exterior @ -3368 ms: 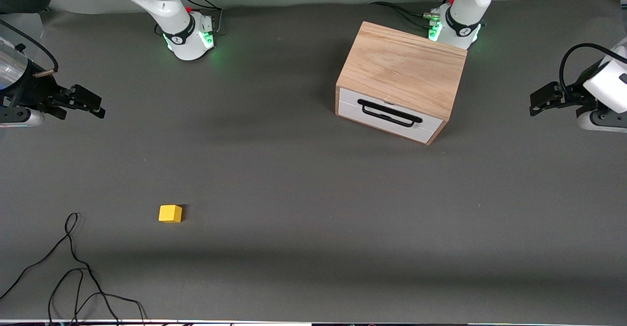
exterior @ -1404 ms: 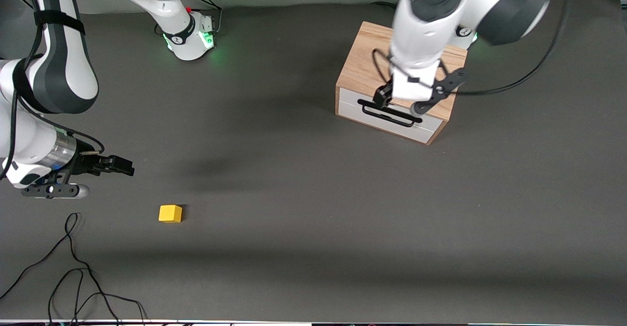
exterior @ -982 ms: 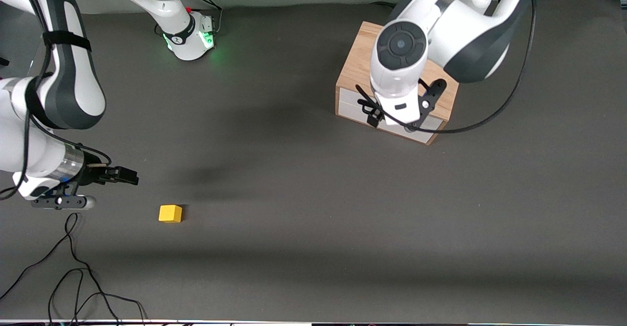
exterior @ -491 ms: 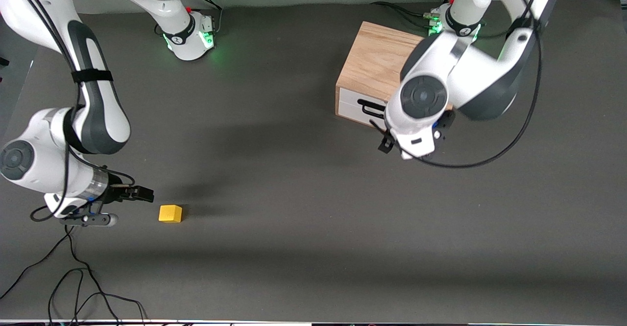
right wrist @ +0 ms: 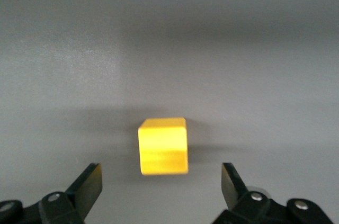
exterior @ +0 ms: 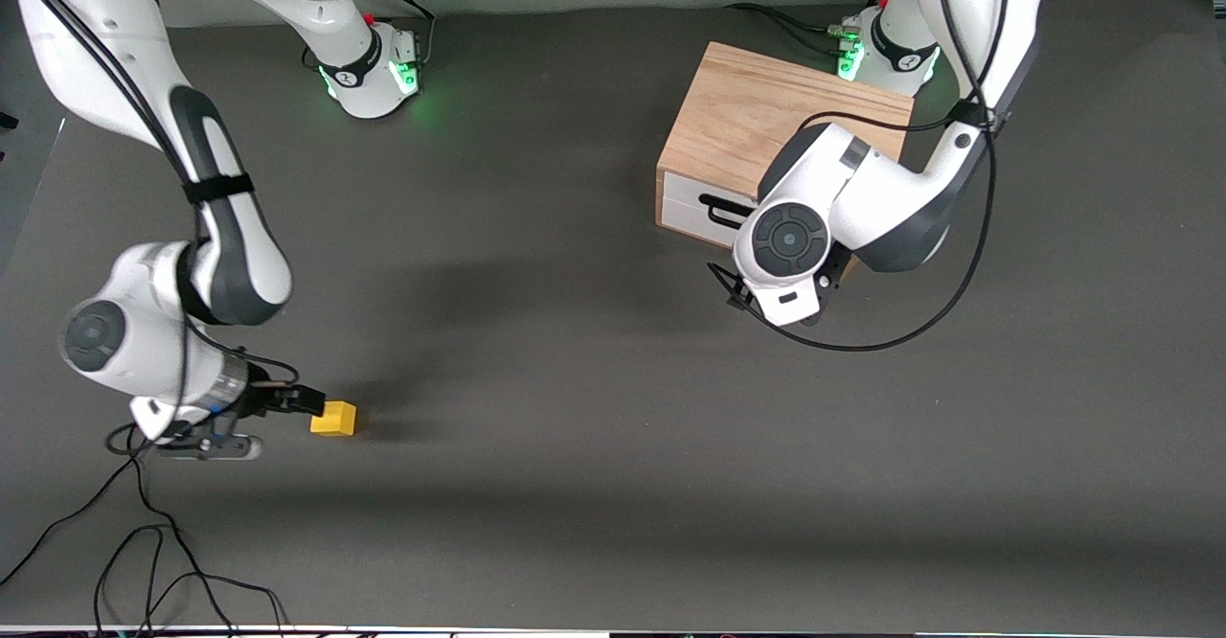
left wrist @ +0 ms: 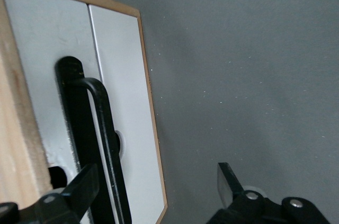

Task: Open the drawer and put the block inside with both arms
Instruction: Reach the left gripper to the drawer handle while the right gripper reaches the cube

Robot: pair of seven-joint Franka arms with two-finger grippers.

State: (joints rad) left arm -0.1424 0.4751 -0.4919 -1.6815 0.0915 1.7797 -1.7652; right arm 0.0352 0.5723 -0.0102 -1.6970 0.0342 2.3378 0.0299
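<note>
Nothing of the task is finished yet, as I am judging it. I am holding my left gripper (left wrist: 153, 195) in front of the drawer (exterior: 704, 219), fingers spread, one fingertip by the black handle (left wrist: 100, 144) and nothing gripped; the white front is sitting flush in the wooden box (exterior: 776, 125). I am bringing my right gripper (right wrist: 161, 187) low beside the block (right wrist: 163, 145), jaws wide apart, the cube lying untouched on the table (exterior: 575, 408) toward the right arm's end. Pulling, grasping and placing are all remaining.
</note>
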